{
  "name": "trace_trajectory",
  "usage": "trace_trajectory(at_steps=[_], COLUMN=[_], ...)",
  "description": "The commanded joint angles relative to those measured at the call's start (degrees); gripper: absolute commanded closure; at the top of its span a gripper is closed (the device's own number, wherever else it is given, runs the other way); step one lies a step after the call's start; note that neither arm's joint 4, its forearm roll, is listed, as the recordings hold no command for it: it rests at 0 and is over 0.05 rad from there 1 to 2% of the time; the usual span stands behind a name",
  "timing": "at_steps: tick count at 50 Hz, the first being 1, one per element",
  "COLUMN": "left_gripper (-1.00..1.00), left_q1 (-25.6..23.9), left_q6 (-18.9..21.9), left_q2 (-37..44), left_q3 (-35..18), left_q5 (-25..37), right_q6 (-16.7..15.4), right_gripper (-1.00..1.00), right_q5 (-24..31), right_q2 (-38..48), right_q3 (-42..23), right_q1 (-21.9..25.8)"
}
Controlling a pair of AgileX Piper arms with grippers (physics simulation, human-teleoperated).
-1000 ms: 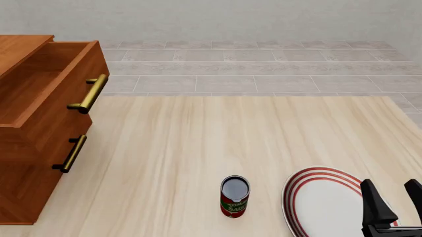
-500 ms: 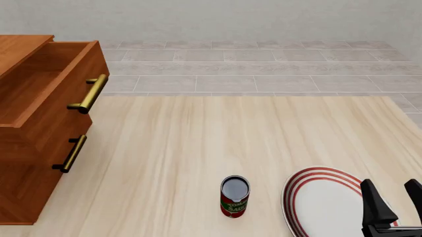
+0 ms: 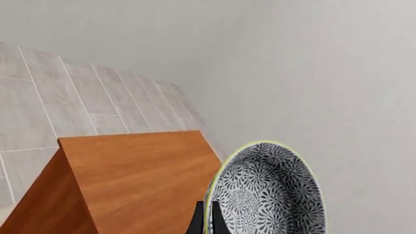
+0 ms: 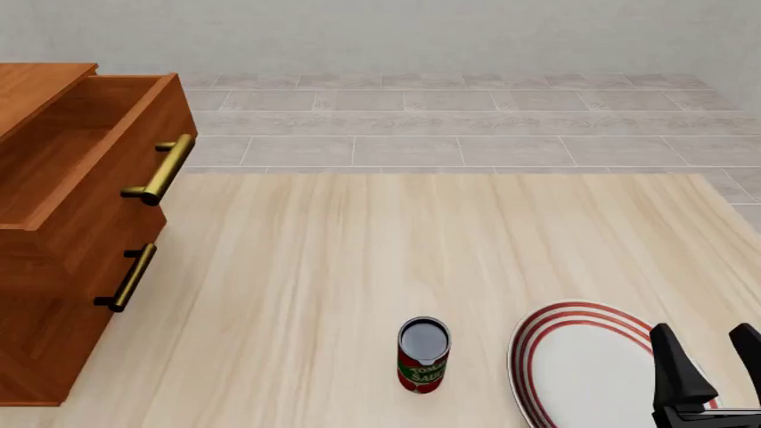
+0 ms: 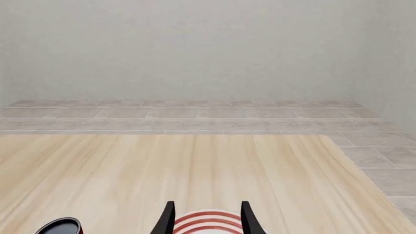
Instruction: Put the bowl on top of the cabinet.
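Observation:
In the left wrist view the bowl (image 3: pixel 266 192), white with a blue-grey floral pattern and a pale yellow rim, stands on edge in the air. My left gripper (image 3: pixel 206 215) is shut on its rim. The reddish-brown top of the cabinet (image 3: pixel 133 178) lies just beyond and below the bowl. In the front view the cabinet (image 4: pixel 71 223) fills the left side, its upper drawer pulled out. Neither the bowl nor the left gripper shows in that view. My right gripper (image 4: pixel 704 337) is open and empty at the near right, above the plate; its fingers (image 5: pixel 169 217) stand apart.
A white plate with red rings (image 4: pixel 583 366) lies at the near right of the table. A red tomato sauce can (image 4: pixel 423 354) stands upright just left of it. Brass bar handles (image 4: pixel 160 169) stick out from the cabinet's drawers. Tiled floor and a grey wall lie beyond the table.

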Motion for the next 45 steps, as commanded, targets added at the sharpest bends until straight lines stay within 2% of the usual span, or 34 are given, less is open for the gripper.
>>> trace_trajectory(at_steps=[1, 13, 28, 45], left_gripper=[1.0, 1.0, 1.0, 1.0], left_q1=[0.5, 2.06, 1.83, 2.29], left_q6=[0.83, 1.25, 2.1, 2.81], left_q2=[1.06, 2.46, 2.64, 6.52], left_q3=[-1.21, -2.03, -0.12, 0.04], left_q5=[-0.59, -1.06, -1.84, -3.29], right_q6=[0.0, 0.0, -0.01, 0.0], right_gripper=[-1.0, -1.0, -1.0, -1.0], right_q5=[0.01, 0.0, -0.01, 0.0], right_q2=[-0.03, 0.0, 0.02, 0.0], right_q3=[0.0, 0.0, 0.0, 0.0], right_q1=[0.0, 0.0, 0.0, 0.0])
